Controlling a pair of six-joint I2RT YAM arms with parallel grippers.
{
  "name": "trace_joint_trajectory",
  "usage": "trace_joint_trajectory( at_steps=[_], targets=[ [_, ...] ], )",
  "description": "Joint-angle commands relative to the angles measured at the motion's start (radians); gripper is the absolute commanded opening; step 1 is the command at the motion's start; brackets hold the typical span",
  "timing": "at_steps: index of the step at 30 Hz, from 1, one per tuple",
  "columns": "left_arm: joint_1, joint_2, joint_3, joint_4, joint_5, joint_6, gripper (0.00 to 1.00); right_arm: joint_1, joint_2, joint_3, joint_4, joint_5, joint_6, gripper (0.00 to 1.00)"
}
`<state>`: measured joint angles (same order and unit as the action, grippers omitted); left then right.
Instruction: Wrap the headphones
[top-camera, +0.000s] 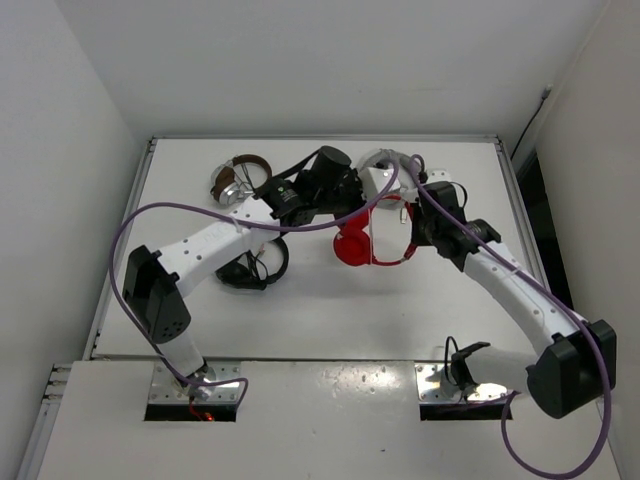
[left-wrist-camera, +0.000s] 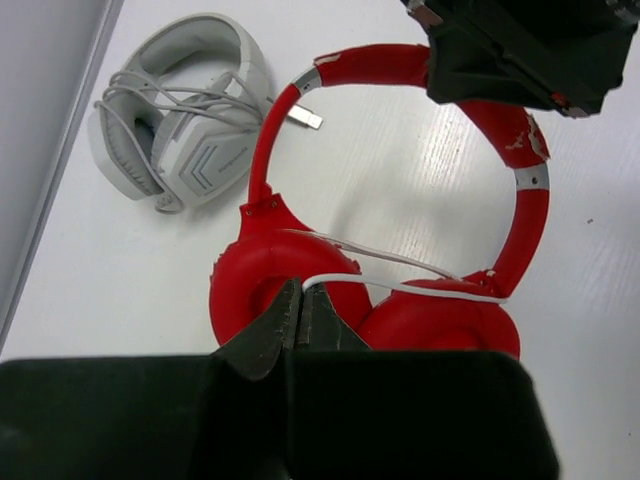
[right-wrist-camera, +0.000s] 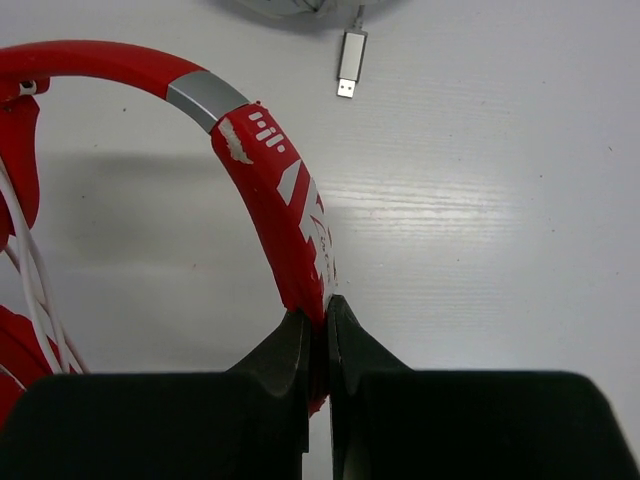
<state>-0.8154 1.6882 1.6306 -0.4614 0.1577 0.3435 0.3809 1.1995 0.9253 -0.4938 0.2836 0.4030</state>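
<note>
Left wrist view: left gripper is pinched shut on the white cable where it crosses the earcups of the red headphones, apparently to lead it round them. Right gripper clamps the headband, judged an anchor hold. The set is held up about mid-table; white-grey headphones sit at its 10 o'clock.

Top cam overhead; wrist cams close on headphones

No text is legible; white marks on the red headband are too worn.
</note>
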Motion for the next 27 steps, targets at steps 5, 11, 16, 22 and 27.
trace_joint_trajectory(
  at_steps=[5, 11, 16, 22, 27],
  targets=[
    [-0.010, -0.084, -0.089, 0.098, 0.031, 0.029, 0.00, 0.003, 0.026, 0.029, -0.002, 0.063, -0.009, 0.00],
    [-0.053, -0.119, -0.130, 0.119, 0.022, 0.055, 0.00, 0.023, 0.026, 0.029, 0.007, 0.156, 0.003, 0.00],
    [-0.062, -0.153, -0.179, 0.151, 0.031, 0.055, 0.00, 0.033, 0.026, 0.029, 0.008, 0.180, 0.013, 0.00],
    [-0.091, -0.153, -0.210, 0.184, 0.040, 0.055, 0.00, 0.042, 0.035, 0.038, 0.008, 0.189, 0.013, 0.00],
    [-0.111, -0.153, -0.244, 0.265, 0.008, -0.007, 0.00, 0.052, 0.035, 0.047, 0.008, 0.166, 0.013, 0.00]
  ],
)
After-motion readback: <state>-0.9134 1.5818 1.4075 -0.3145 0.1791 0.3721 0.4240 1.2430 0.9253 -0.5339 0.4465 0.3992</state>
